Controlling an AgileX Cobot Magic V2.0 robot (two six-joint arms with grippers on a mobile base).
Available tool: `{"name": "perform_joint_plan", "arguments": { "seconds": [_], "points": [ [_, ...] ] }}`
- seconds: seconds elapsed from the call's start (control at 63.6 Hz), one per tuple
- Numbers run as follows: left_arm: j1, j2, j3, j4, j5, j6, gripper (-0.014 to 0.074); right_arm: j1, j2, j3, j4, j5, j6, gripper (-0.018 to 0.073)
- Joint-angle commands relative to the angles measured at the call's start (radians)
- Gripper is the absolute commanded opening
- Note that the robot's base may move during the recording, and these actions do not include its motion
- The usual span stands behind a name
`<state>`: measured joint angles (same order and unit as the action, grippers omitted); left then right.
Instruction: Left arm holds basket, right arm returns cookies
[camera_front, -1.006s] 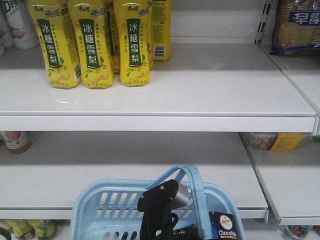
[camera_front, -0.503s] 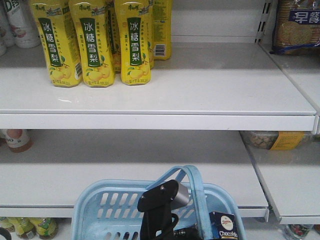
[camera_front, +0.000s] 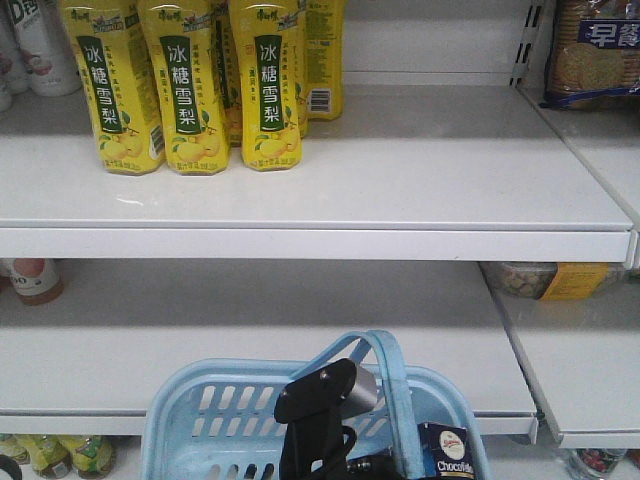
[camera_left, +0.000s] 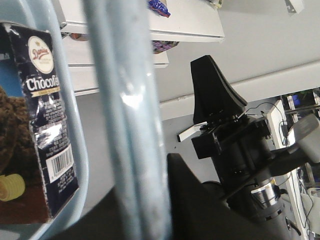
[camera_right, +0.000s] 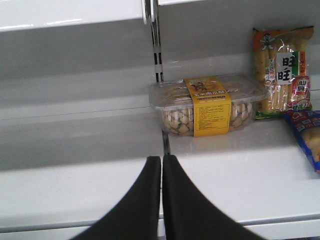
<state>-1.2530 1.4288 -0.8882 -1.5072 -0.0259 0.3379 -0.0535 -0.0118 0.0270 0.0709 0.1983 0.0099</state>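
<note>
**Desk:** Entry one, the cookies. Location?

**Operator:** Cookies (camera_front: 447, 452): dark box, stood on end in the right-hand end of the basket (camera_front: 190, 375), just right of the handle (camera_front: 400, 400), round logo uppermost. Long axis upright, slightly tilted in my left wrist view. Nothing touches it that I can see except the basket.

**Desk:** Entry two, left side.

**Operator:** Left arm (camera_front: 316, 400): reaches into the basket at the handle. Left pincer (camera_left: 145, 200): dark fingers show on both sides of the handle bar, so I judge it clamped on the handle and carrying the basket. It is the nearer pincer to the box, but it is occupied.

**Desk:** Entry three, right side.

**Operator:** Right pincer (camera_right: 161, 159): fingers pressed together, nothing between them. It points at the shelf (camera_right: 225, 165), towards a clear tray of biscuits (camera_right: 207, 107). The box is absent from that view, so it lies outside the pincer's line of sight. My guess is below and behind it.

**Desk:** The relation that counts?

**Operator:** In my left wrist view, the black arm I take for the right arm (camera_left: 235, 145) stands on one side of the handle and the box on the other. The two are well apart. I judge the right pincer must turn back from the shelf, open, and come down on the box's upper end from above, staying clear of the handle.
</note>
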Motion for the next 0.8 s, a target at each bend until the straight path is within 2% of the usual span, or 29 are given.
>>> {"name": "perform_joint_plan", "arguments": {
  "seconds": [0.0, 0.33, 0.519, 0.644, 0.786],
  "points": [
    [-0.001, -0.042, -0.031, 0.017, -0.015, 0.013, -0.0006, 0.000, -0.017, 0.004, -0.006, -0.075, -0.010, -0.0011],
    [-0.001, -0.042, -0.031, 0.017, -0.015, 0.013, -0.0006, 0.000, -0.017, 0.004, -0.007, -0.075, -0.010, -0.0011],
    [-0.001, -0.042, -0.031, 0.017, -0.015, 0.013, -0.0006, 0.000, -0.017, -0.018, 0.018, -0.168, 0.005, -0.0006],
    [-0.001, -0.042, -0.031, 0.017, -0.015, 0.013, -0.0006, 0.000, 0.028, -0.148, 0.007, -0.117, -0.010, -0.0006],
    [-0.001, -0.042, -0.031, 0.017, -0.015, 0.013, -0.0006, 0.000, 0.211, -0.375, 0.002, -0.003, -0.010, -0.0005]
  ]
}}
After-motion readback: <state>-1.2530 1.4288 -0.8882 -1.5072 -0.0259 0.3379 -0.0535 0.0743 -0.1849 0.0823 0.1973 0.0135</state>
